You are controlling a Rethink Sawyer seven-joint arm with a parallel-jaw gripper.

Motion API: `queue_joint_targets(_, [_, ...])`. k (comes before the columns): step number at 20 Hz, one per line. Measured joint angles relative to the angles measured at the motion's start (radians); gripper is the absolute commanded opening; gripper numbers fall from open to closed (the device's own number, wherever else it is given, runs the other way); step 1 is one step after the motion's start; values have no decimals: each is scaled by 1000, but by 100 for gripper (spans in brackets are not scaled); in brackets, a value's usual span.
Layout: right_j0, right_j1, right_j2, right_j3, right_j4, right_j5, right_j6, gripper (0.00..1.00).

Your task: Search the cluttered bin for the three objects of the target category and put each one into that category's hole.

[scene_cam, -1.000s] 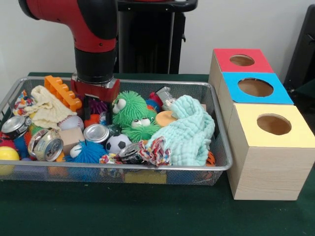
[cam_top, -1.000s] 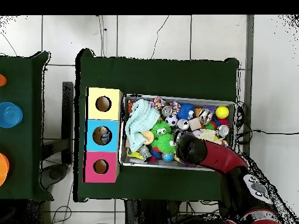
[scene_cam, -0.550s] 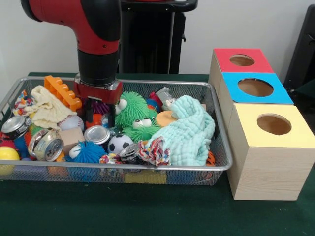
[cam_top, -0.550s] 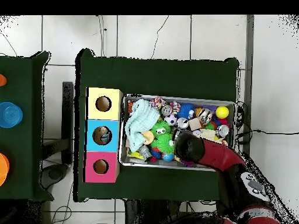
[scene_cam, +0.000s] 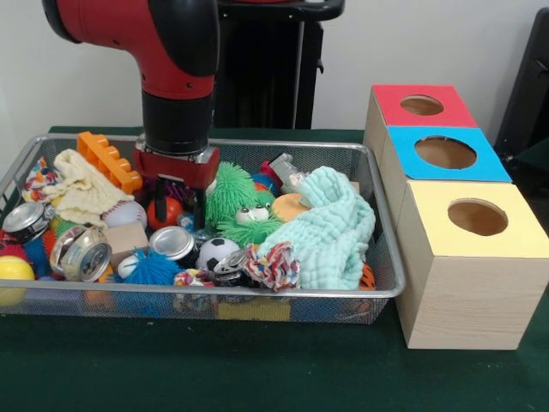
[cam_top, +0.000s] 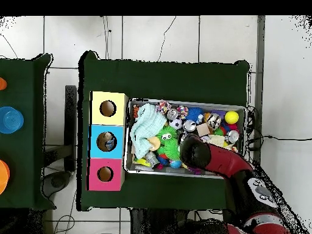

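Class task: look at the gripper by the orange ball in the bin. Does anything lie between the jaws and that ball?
Nothing visible does. The gripper is down in front of the orange ball, its jaws open and one finger across the ball's face. The green spiky toy crowds the ball from one side and a silver can lies just in front, but neither covers it.

A table (cam_top: 164, 79) draped in dark green cloth is set on a white tiled floor (cam_top: 152, 36); a pale wall (scene_cam: 386, 43) is seen behind the table.

No readable text, label or number anywhere — not on cans, toys or boxes.
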Motion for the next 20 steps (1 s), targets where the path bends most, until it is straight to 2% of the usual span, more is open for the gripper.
queue_joint_targets(13, [6, 4, 0, 0, 29, -10, 0, 100])
queue_joint_targets(20, [13, 29, 0, 0, 40, -76, 0, 100])
